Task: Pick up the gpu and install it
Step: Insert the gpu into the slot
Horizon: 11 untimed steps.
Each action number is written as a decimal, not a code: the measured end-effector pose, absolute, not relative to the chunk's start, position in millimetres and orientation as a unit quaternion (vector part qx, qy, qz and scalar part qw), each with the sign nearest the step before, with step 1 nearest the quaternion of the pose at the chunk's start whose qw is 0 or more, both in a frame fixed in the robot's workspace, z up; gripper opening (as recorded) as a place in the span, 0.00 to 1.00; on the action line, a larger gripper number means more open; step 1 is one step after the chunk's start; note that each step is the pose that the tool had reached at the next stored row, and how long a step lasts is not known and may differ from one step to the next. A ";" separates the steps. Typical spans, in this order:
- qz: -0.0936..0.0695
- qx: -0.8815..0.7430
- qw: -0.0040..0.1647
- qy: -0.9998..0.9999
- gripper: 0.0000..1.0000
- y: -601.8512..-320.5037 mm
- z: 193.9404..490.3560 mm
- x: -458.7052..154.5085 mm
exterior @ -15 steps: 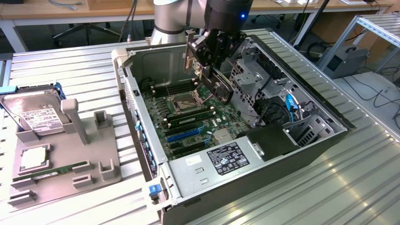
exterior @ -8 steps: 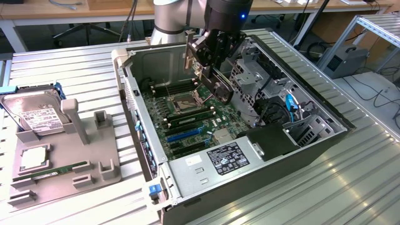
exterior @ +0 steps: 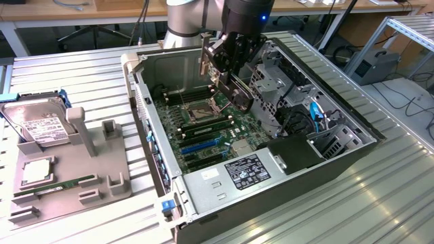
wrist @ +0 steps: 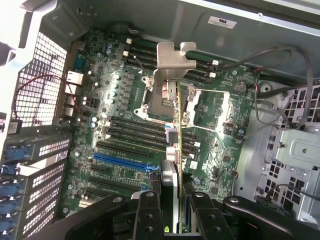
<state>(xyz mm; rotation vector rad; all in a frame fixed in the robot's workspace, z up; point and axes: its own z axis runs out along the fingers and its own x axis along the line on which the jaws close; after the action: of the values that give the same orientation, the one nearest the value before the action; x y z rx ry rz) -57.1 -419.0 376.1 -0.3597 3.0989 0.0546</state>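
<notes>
Parts tray [exterior: 68,195]: at the exterior view's left, hard drive [exterior: 37,124] in it, well apart from me.
Case [exterior: 271,203]: open, motherboard [exterior: 230,133] facing up.
Gripper [wrist: 172,202]: my fingers are clamped on the gpu [wrist: 172,75].
Gpu: hanging over the CPU socket [exterior: 201,108], clear of the board, silver bracket at the end away from my fingers.
Blue slot [wrist: 122,162]: toward the exterior view's left of the card and nearer that camera. I reckon the card's edge crosses the slot's line rather than running along it.

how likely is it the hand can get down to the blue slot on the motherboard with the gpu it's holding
Probably yes. The hand, shut on the gpu, hangs over the motherboard in the open case. The blue slot lies bare, and the cables run off to one side of it.
</notes>
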 end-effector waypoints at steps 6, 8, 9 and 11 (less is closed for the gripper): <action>0.018 -0.119 0.011 0.993 0.27 -419.0 375.8 -57.1; 0.018 -0.120 0.011 0.993 0.27 -419.0 375.8 -57.1; 0.018 -0.121 0.011 0.992 0.27 -419.0 375.7 -57.1; 0.018 -0.122 0.011 0.992 0.27 -419.0 375.6 -57.1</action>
<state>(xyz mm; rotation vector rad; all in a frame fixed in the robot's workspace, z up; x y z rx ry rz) -57.1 -419.0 375.6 -0.3809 3.0966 0.0548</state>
